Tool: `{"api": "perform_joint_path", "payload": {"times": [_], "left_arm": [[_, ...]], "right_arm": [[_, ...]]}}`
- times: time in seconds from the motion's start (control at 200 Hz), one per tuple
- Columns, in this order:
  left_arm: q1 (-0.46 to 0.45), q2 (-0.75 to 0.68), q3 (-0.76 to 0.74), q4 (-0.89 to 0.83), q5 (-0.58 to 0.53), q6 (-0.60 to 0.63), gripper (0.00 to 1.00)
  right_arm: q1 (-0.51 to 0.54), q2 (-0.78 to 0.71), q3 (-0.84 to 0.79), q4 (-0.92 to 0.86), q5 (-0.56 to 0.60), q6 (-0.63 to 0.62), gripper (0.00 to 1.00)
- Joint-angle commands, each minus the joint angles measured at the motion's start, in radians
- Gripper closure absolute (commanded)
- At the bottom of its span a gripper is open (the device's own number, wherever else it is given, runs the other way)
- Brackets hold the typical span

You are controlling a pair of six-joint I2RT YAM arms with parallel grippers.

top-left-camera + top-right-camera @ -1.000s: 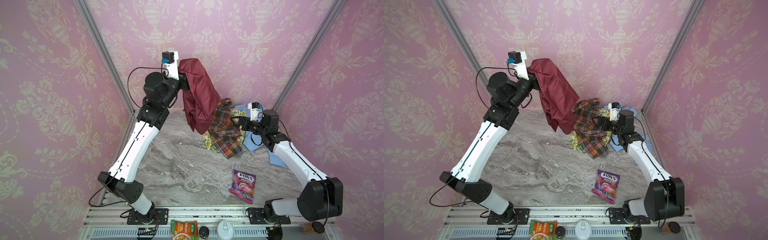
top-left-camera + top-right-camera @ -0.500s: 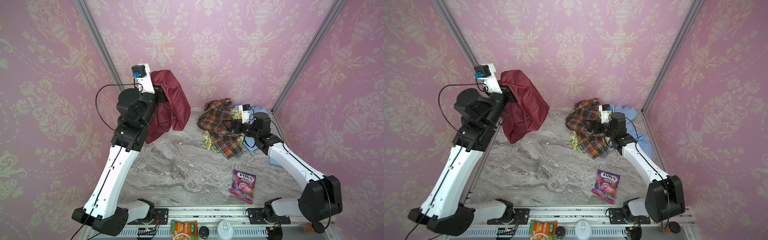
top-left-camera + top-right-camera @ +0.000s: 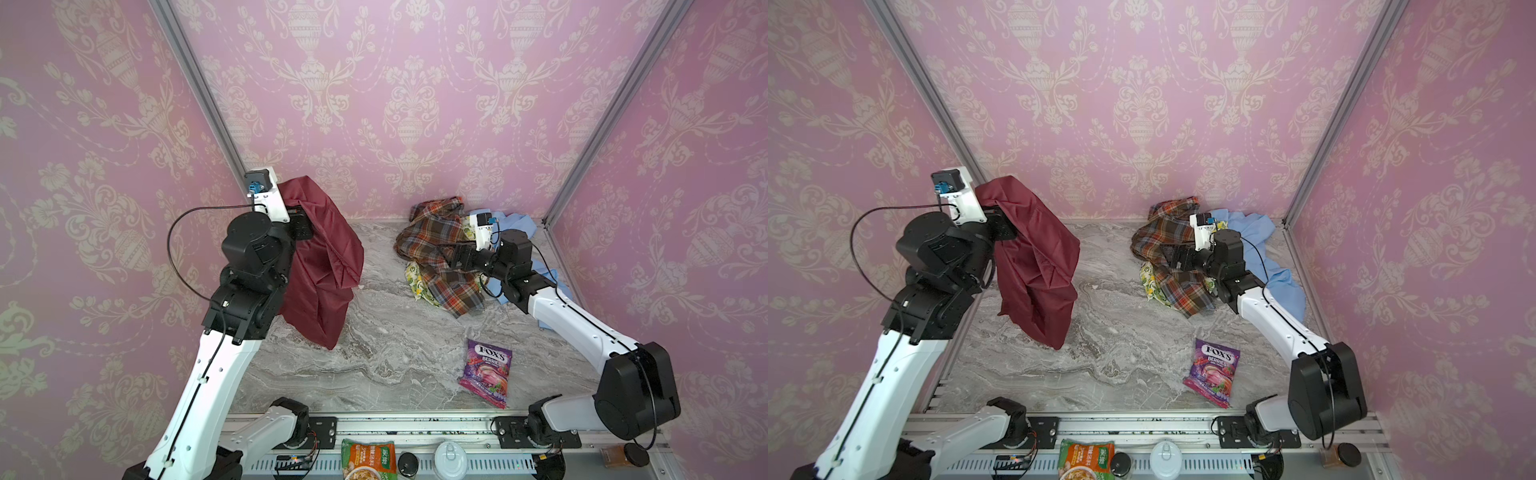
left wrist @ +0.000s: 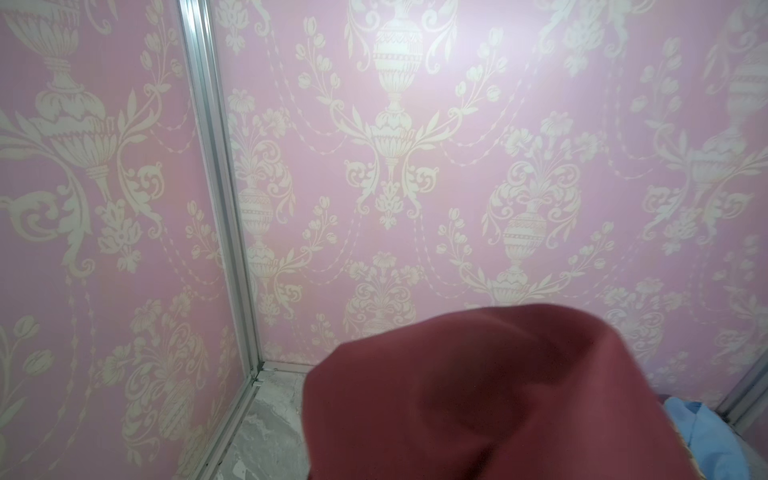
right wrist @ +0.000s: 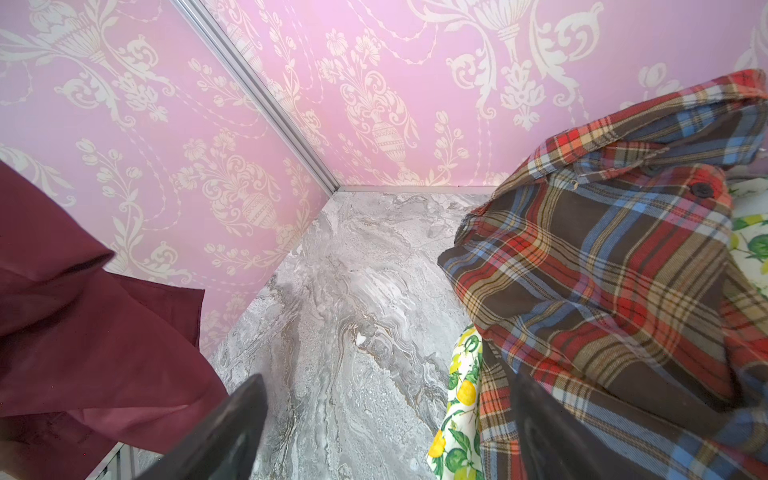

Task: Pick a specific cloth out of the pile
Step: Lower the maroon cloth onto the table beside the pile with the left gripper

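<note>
The cloth (image 3: 326, 266) (image 3: 1038, 266) is plain maroon and hangs at the back left, well apart from the pile. My left gripper (image 3: 301, 220) (image 3: 1003, 226) is raised and shut on its upper edge. In the left wrist view the cloth (image 4: 498, 395) covers the jaws. The pile (image 3: 436, 249) (image 3: 1171, 245) lies at the back right: a plaid shirt (image 5: 602, 270), a lemon-print cloth (image 3: 417, 282) (image 5: 461, 399) and a light blue shirt (image 3: 519, 222) (image 3: 1254, 232). My right gripper (image 3: 446, 253) (image 3: 1171, 257) (image 5: 390, 415) is open and empty just above the plaid shirt.
A purple candy bag (image 3: 484, 372) (image 3: 1212, 370) lies on the marble table (image 3: 395, 332) towards the front right. Pink patterned walls close in the back and both sides. A snack packet (image 3: 368, 457) and a white lid (image 3: 451, 459) sit on the front rail.
My left arm swung left with the cloth, pulling it clear of the pile, then lowered it a little. The plaid shirt settled back. My right gripper edged left over the pile.
</note>
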Motion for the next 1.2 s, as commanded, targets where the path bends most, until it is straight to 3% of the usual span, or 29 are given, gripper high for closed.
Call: {"api": "perform_joint_path", "payload": {"times": [0.0,0.29,0.515,0.871,1.191], "left_arm": [[0.087,0.120,-0.045,0.024,-0.035,-0.007,1.00],[0.298,0.438,0.049,0.198,0.112,-0.144,1.00],[0.364,0.597,0.146,0.214,0.217,-0.253,1.00],[0.412,0.393,-0.324,0.332,0.307,-0.474,1.00],[0.488,0.228,-0.624,0.331,0.384,-0.597,1.00]], "right_arm": [[0.006,0.025,-0.016,0.045,-0.019,0.021,0.08],[0.007,0.079,0.005,0.037,-0.018,0.007,0.08],[0.006,0.137,0.030,0.028,-0.023,-0.009,0.08],[0.006,0.147,-0.006,0.077,-0.060,0.027,0.09],[0.009,0.111,-0.061,0.113,-0.057,0.052,0.09]]}}
